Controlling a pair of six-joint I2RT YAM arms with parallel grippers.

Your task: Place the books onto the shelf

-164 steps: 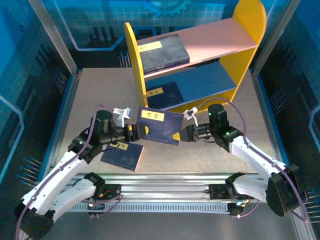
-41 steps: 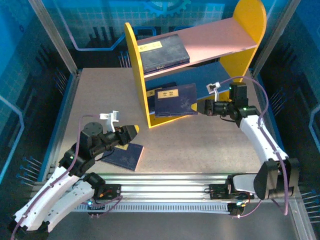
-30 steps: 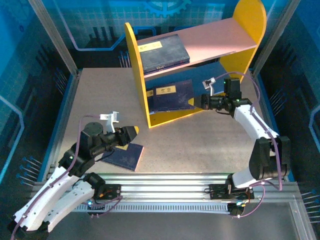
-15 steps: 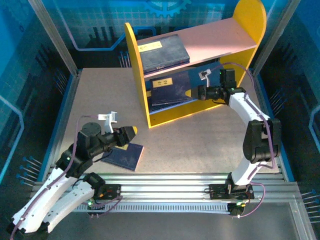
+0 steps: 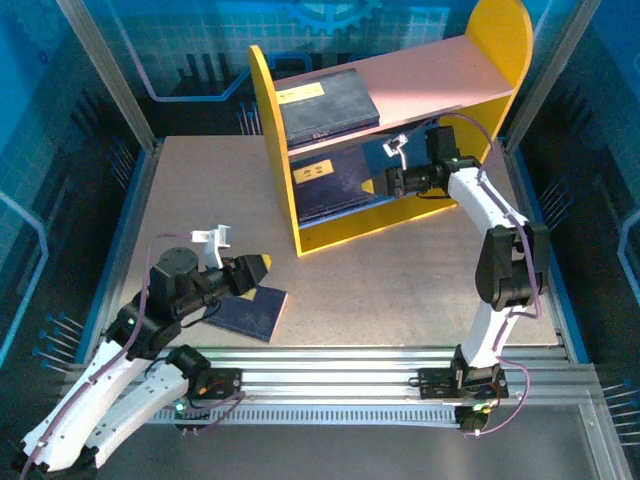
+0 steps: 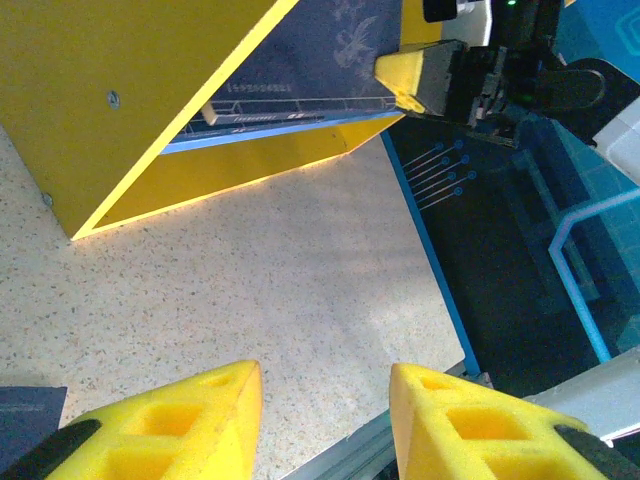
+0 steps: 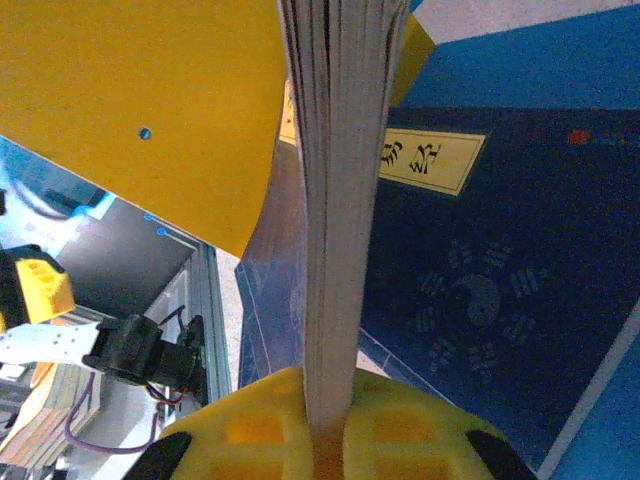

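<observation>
Top camera overlooks table (image 5: 400, 270); wrist cameras close, both facing shelf (image 5: 272, 130).

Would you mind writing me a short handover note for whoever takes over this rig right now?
Left gripper: open and empty, hovering over the table beside the loose book.
Right gripper: shut on the held book, which reaches into the lower tier of the shelf.
Done: the upper book lies on the pink board, and the lower book lies flat under the held one.
Left to do: let go of the held book in the lower tier, then pick up and shelve the loose book.
</observation>
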